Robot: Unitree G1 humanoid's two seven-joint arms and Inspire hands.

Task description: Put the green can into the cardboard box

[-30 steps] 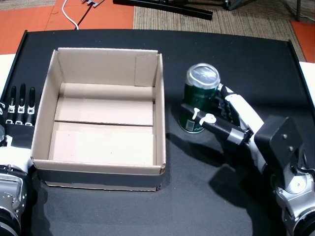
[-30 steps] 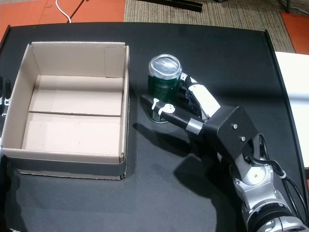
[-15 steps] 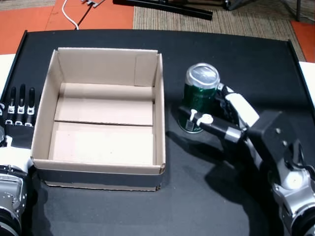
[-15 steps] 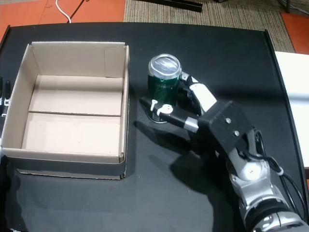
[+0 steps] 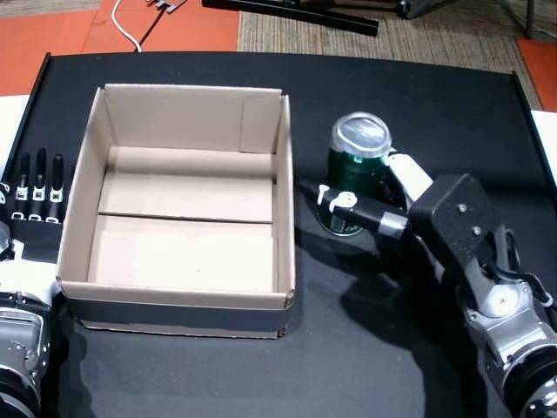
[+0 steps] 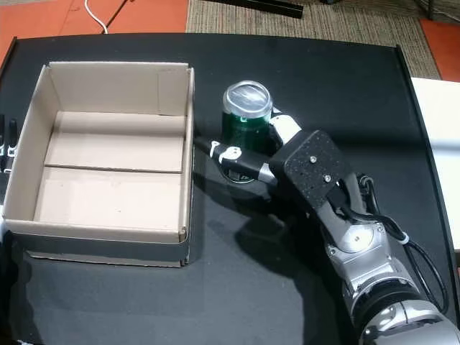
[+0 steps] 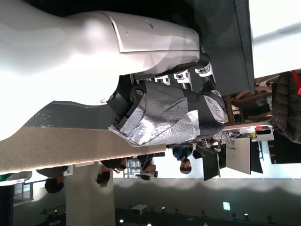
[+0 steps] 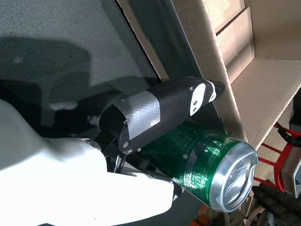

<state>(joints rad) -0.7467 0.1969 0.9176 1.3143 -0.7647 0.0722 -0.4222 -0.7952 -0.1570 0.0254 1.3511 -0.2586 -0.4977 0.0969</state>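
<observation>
Right robot hand (image 5: 383, 205) open around green can (image 5: 352, 170), upright, at 3 o'clock of cardboard box (image 5: 187, 305); label print unreadable. Left robot hand (image 5: 35, 196) fingers straight, holding nothing.

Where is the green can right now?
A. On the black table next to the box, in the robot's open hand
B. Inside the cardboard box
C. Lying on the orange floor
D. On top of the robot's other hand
A: the green can stands upright on the black table beside the cardboard box, with the right hand open around it.
</observation>
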